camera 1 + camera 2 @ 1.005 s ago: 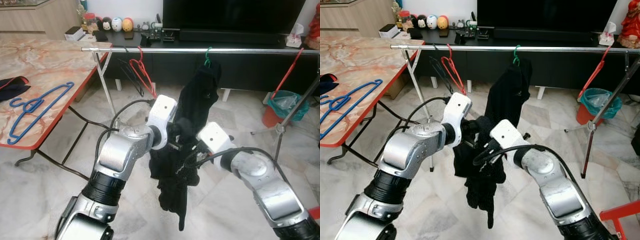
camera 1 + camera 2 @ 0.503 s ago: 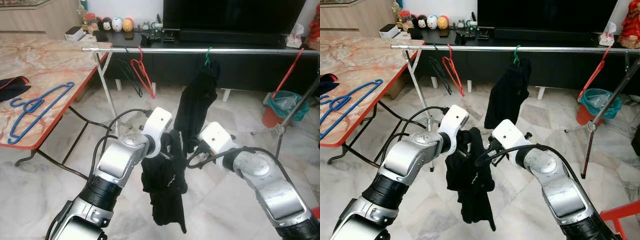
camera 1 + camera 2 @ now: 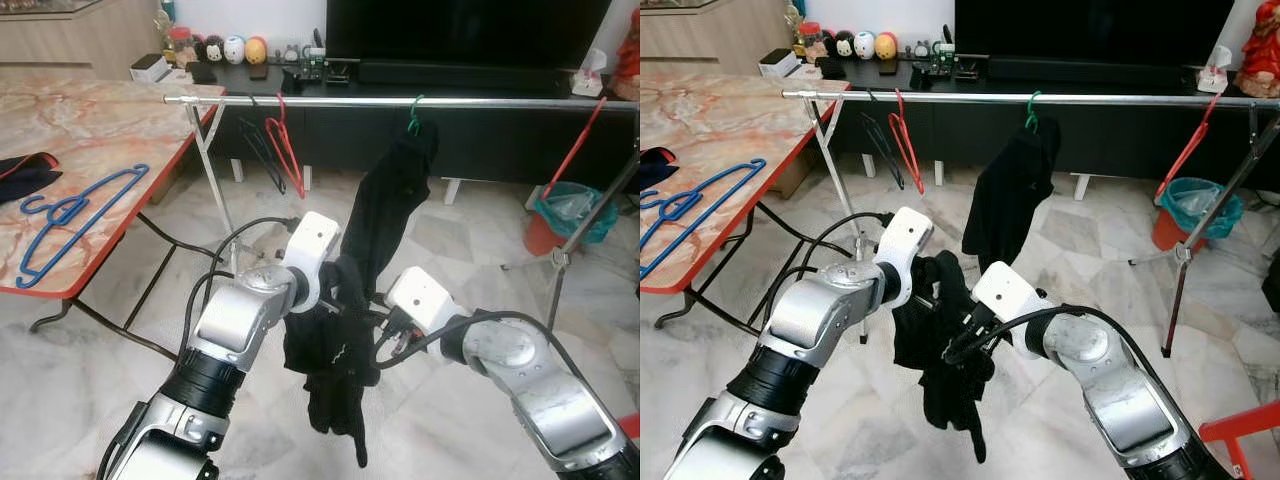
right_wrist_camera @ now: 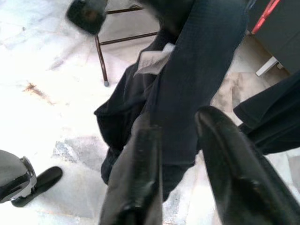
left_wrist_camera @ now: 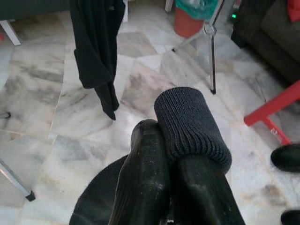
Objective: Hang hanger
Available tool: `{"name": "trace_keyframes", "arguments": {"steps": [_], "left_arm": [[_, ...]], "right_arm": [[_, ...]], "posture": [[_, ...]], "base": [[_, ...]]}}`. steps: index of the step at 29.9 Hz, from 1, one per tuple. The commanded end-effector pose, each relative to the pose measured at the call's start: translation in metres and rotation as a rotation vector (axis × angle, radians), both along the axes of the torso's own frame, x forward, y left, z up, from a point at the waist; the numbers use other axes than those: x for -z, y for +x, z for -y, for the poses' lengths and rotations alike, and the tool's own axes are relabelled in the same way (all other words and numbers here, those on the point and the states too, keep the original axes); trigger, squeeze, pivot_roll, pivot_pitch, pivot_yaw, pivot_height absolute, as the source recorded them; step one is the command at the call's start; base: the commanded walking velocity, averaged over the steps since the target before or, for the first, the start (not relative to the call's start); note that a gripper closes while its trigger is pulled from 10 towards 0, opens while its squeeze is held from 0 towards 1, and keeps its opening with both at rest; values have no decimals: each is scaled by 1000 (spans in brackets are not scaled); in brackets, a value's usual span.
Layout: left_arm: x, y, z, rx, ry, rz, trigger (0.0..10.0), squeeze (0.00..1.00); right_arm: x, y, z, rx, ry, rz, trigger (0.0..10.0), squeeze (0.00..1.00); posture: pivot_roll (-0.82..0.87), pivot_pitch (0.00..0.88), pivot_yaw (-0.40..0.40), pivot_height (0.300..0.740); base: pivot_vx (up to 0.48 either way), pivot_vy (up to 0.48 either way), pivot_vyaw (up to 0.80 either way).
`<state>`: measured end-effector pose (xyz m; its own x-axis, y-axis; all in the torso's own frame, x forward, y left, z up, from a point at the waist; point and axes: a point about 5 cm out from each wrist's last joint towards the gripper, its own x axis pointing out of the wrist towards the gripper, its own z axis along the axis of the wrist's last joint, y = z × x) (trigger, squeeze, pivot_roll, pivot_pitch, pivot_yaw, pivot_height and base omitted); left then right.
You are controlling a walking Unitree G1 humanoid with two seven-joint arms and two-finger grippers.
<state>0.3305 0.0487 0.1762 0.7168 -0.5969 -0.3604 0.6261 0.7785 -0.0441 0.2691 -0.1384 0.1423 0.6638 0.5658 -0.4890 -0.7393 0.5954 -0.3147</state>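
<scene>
Right gripper [image 3: 958, 345] now closer against left-held garment [image 3: 940, 350].

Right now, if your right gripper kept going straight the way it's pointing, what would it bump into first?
Most likely the dark garment held up by the left gripper. The right gripper points straight at that cloth with fingers apart, though depth is hard to judge.

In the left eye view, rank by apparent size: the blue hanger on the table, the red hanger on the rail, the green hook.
1. blue hanger, largest
2. red hanger, though it hangs farther away and edge-on, so true size is unsure
3. green hook, smallest
</scene>
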Motion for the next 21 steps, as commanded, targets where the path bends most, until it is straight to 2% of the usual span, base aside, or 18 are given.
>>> {"name": "trace_keyframes", "arguments": {"steps": [1,5,13,14,15,21], "left_arm": [[-18,3,4,10,-40,54,10000,0],[-23,3,7,14,-76,52,10000,0],[-26,3,8,12,-131,28,10000,0],[-26,3,8,13,-139,23,10000,0],[-28,2,9,16,-147,19,10000,0],[-34,0,13,36,-182,6,10000,0]], "right_arm": [[-3,-3,-2,-17,0,1,10000,1000],[-2,-5,-6,-42,8,-10,10000,1000],[0,-2,-6,-5,4,17,10000,1000],[-1,-1,-5,6,-3,32,10000,827],[-1,1,-5,12,-6,44,10000,0],[-3,9,-6,52,-16,97,10000,0]], "posture": [[-28,10,-6,740],[-26,10,-5,740],[-27,11,-3,740],[-26,11,-3,740],[-26,11,-3,740],[-23,10,-4,740]], "base": [[0,0,0],[0,0,0],[0,0,0],[0,0,0],[0,0,0],[0,0,0]]}}
